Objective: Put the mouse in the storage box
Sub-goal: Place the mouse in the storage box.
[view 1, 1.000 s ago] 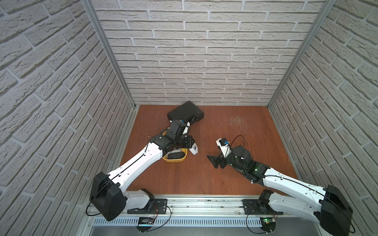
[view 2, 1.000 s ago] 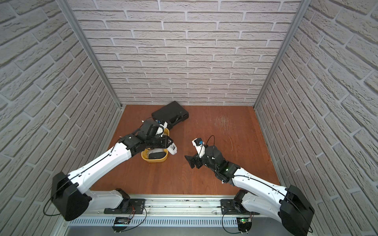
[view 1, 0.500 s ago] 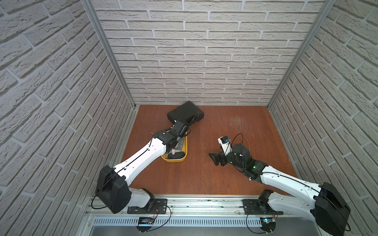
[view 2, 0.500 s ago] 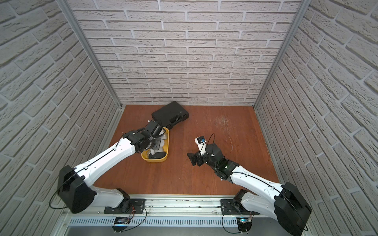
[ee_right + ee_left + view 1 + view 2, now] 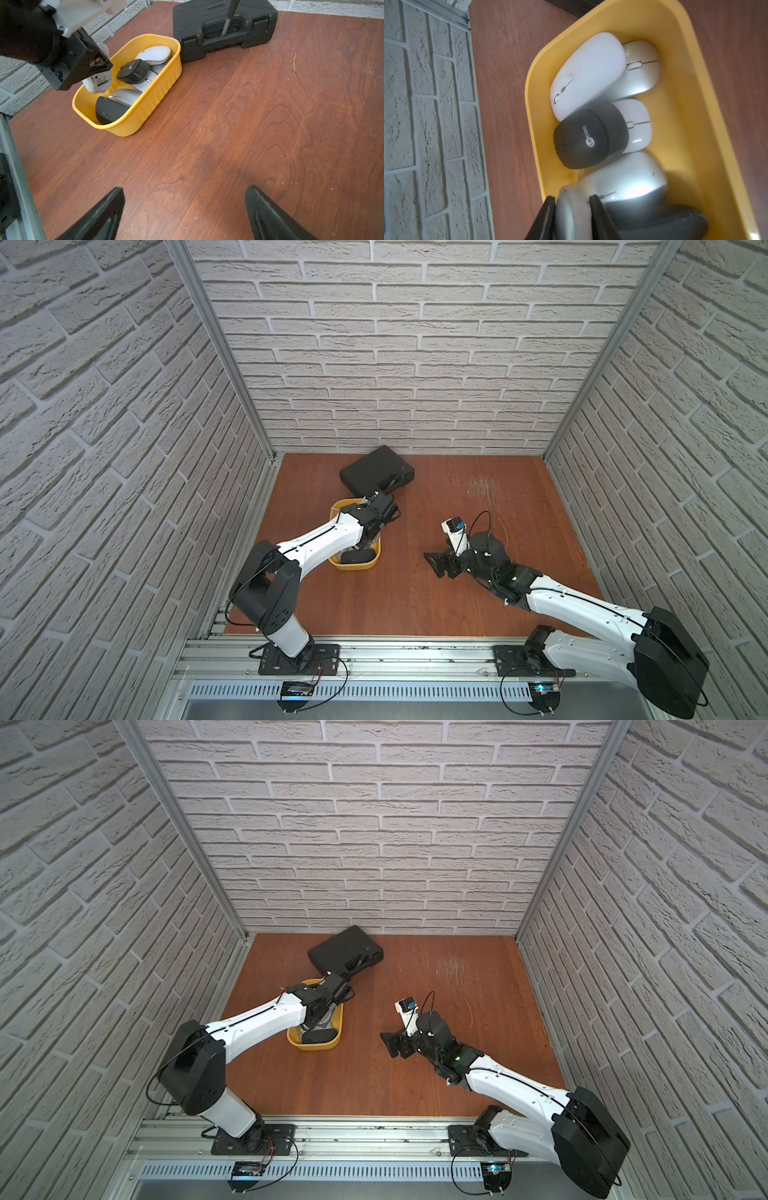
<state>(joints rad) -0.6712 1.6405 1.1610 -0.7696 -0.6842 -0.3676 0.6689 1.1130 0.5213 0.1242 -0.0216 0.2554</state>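
I've got the left gripper (image 5: 572, 200) pinching the mouse (image 5: 98, 82) on edge over the storage box (image 5: 158, 89), at the end away from the black case (image 5: 224, 25) that sits just beside the box. Other mice (image 5: 589, 137) crowd the box floor. My right gripper (image 5: 185, 188), fingers spread, hangs over bare table (image 5: 270, 124), well apart from the box.

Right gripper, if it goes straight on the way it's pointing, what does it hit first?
Probably the bare table. The open right gripper tilts down toward the wood, with nothing between its jaws. The box sits farther off, though depth is hard to judge.
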